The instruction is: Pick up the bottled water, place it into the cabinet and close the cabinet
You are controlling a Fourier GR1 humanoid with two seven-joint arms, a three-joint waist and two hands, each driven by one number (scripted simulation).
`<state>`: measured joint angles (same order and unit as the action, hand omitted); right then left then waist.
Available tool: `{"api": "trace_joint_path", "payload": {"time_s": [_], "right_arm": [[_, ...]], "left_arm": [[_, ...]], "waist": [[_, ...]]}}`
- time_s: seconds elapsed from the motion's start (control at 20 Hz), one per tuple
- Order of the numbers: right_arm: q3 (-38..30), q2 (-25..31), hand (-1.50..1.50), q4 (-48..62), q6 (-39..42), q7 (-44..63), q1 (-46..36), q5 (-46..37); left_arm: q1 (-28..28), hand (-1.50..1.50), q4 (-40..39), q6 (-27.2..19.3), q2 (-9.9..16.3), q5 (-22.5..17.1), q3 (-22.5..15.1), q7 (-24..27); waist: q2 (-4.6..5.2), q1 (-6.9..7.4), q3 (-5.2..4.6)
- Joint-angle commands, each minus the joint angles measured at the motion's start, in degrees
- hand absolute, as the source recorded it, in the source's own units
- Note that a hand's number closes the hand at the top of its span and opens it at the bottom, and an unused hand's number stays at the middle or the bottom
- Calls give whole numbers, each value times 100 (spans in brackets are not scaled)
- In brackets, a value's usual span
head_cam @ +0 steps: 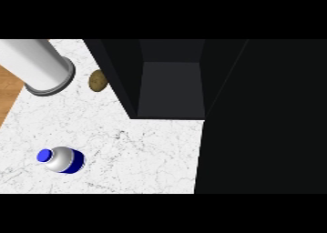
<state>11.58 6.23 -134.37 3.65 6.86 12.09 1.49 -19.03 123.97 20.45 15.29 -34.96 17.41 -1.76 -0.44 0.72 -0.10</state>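
Cylinder: a grey-white cylinder stands on the counter in the upper left corner, slanting down and to the right, ending in a dark ring at its lower end.
Bottle: the bottle point(61, 159) stands upright on the counter at lower left, seen from almost straight above, apart from everything else.
Bottle looks: a blue cap sits at its upper left, then a silvery shoulder, then a blue band showing along the lower right side.
Counter: white marbled counter point(139, 150) runs under the bottle and spreads right until it meets the dark cabinet.
Cabinet: the black cabinet point(169, 91) stands open at upper centre, its grey inner floor showing between two dark side walls.
Door: a big black door point(267, 118) fills the right side of the view, from top to bottom.
Potato: a small brown potato point(98, 80) lies on the counter just beside the cabinet's left wall, near the cylinder's ringed end and well apart from the bottle.
Floor: a strip of wooden floor point(4, 91) shows past the counter's left edge.
Hands: neither hand shows, so I cannot tell whether fingers are released, clenched or grasping anything.
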Motion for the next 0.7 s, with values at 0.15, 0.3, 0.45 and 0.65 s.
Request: {"api": "trace_joint_path", "payload": {"time_s": [0.15,0.3,0.45,0.65], "right_arm": [[770,-184,-150,-706,-166,755,28,-404],[817,-208,-150,-780,-249,1006,-84,-557],[913,-216,-150,-997,-220,836,235,-522],[1560,-407,-150,-980,-472,1107,81,-1019]], "left_arm": [[-354,-150,378,78,512,-1438,876,-916],[-1117,-150,364,849,337,-1840,1360,-734],[-983,-150,480,713,240,-1829,1423,-1048],[-708,-150,-254,1080,465,-1833,1707,-1071]], "waist": [[31,-49,9],[26,-11,7],[29,-48,10],[30,-71,6]]}}
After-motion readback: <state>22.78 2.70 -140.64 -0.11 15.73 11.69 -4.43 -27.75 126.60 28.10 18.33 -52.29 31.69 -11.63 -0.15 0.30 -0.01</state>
